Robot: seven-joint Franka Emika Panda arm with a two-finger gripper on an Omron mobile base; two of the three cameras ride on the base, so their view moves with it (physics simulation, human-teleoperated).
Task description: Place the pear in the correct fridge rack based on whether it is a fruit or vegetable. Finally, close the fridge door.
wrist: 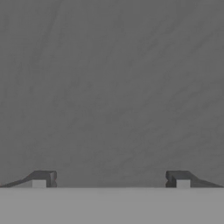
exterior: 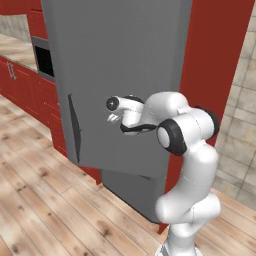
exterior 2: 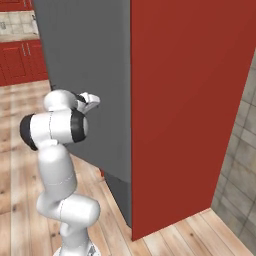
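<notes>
Pincer (wrist: 111,178) spread wide, nothing between the two dark finger tips (wrist: 43,178), pointing straight at the tall flat plain grey fridge door (exterior: 120,75). Door surface directly ahead and very close; contact cannot be judged. Red cabinet side panel (exterior 2: 190,110) lies beyond the door's far edge. Wooden plank floor (exterior: 45,210) below.

The left base view looks forward and down from behind the arm's left at the fridge door (exterior: 120,65). The right base view takes the same door (exterior 2: 85,75) from the other side, beside the red cabinet (exterior 2: 190,110). The hand view faces the grey door (wrist: 112,87) close up.
</notes>
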